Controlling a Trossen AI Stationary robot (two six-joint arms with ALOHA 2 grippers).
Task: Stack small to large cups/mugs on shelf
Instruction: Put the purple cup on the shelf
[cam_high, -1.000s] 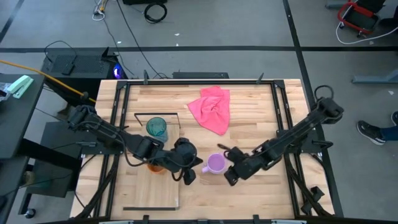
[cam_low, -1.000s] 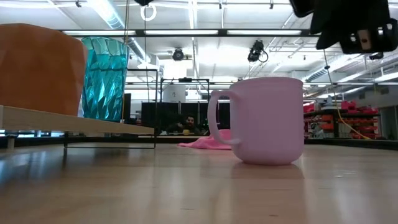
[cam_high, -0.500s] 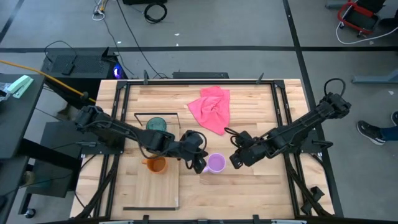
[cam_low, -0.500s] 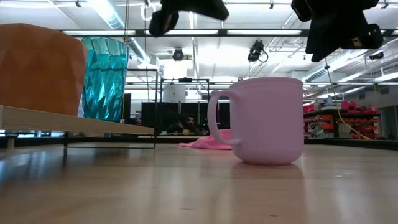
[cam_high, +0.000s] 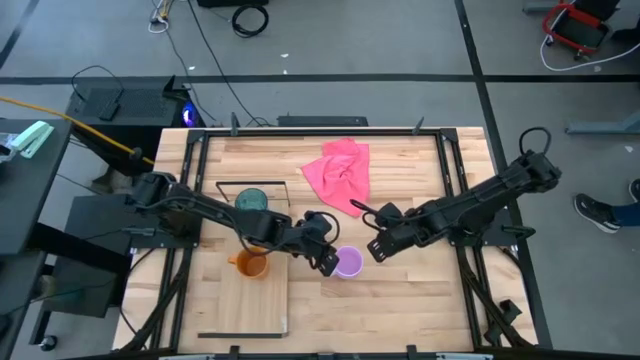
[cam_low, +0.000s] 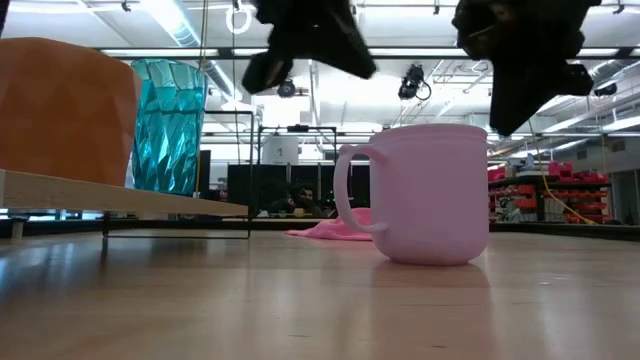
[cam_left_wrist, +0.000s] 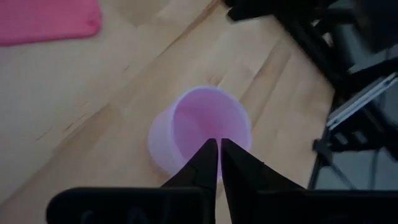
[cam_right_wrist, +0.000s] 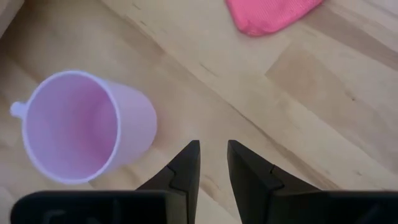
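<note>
So the teal tumbler (cam_high: 252, 204) and orange mug (cam_high: 250, 264) are already up on the shelf (cam_high: 262, 305) along the table's left side, and the lilac mug (cam_high: 348, 263) is the only one left, sitting on the bare table (cam_high: 400, 310) just off the shelf's right edge. The left gripper (cam_high: 327, 262) hangs right over its rim with fingers nearly pinched together, holding nothing, and the right gripper (cam_high: 377, 249) waits just beside it, fingers a bit apart and empty. The low and right wrist views show the mug's handle pointing toward the shelf; the left wrist view hides it.

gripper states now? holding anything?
Left tool: nearly shut, empty, above the purple mug.
Right tool: slightly open, empty, beside that mug.
</note>
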